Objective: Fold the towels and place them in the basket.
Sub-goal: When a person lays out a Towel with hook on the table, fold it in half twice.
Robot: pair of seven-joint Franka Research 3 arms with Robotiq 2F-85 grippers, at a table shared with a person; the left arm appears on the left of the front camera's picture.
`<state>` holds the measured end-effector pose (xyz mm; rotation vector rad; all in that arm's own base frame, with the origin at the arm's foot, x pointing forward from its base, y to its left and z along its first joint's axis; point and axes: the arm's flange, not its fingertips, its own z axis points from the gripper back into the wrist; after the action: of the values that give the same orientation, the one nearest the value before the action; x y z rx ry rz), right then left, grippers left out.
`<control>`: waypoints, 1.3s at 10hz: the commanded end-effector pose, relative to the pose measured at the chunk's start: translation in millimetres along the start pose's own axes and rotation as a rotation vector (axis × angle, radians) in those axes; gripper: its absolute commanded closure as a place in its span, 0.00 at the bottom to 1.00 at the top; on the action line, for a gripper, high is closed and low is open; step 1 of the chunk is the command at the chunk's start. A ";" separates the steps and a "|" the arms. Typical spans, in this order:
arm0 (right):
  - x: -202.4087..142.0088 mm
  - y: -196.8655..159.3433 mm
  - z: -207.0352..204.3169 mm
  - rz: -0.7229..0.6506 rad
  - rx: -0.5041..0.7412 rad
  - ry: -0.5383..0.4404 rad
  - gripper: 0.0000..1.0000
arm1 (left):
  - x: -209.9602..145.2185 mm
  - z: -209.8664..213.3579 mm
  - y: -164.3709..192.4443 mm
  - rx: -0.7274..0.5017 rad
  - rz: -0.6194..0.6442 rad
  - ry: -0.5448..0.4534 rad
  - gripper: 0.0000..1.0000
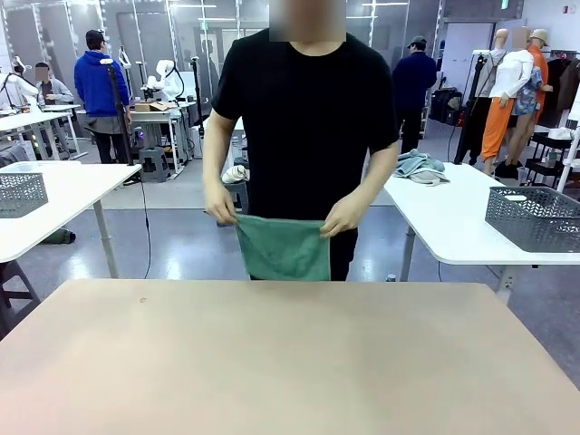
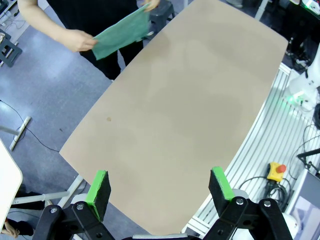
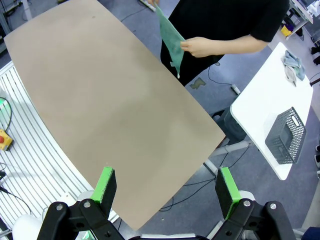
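A person stands at the far side of the tan table [image 1: 290,362] and holds a mint green towel [image 1: 283,246] by its top corners with both hands, hanging just past the far edge. The same towel [image 2: 120,34] appears in the left wrist view, and the towel [image 3: 170,34] again in the right wrist view. A grey-blue towel [image 1: 420,167] lies crumpled on the white side table at the right. The dark grey basket [image 1: 535,217] stands on that same table, near its front. My left gripper [image 2: 159,180] and right gripper [image 3: 166,180] both hover open above the near table edge, holding nothing.
A paler grey perforated basket [image 1: 20,193] sits on a white table [image 1: 82,186] at the left. The white table [image 1: 453,227] at the right stands apart from mine across a gap of floor. Other people work at benches farther back.
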<state>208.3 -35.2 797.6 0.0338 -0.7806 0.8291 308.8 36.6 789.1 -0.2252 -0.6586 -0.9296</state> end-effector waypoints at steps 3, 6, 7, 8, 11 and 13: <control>-1.4 1.4 -0.7 -0.003 0.003 -0.002 0.00 | 0.5 0.6 -0.8 0.001 0.007 -0.002 0.00; -1.4 1.4 -0.7 -0.003 0.003 -0.002 0.00 | 0.5 0.6 -0.8 0.001 0.007 -0.002 0.00; -1.4 1.4 -0.7 -0.003 0.003 -0.002 0.00 | 0.5 0.6 -0.8 0.001 0.007 -0.002 0.00; -1.4 1.4 -0.7 -0.003 0.003 -0.002 0.00 | 0.5 0.6 -0.8 0.001 0.007 -0.002 0.00; -1.4 1.4 -0.7 -0.003 0.003 -0.002 0.00 | 0.5 0.6 -0.8 0.001 0.007 -0.002 0.00; -1.4 1.4 -0.7 -0.003 0.003 -0.002 0.00 | 0.5 0.6 -0.8 0.001 0.007 -0.002 0.00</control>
<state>208.3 -35.2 797.6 0.0338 -0.7806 0.8291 308.8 36.6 789.1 -0.2252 -0.6586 -0.9296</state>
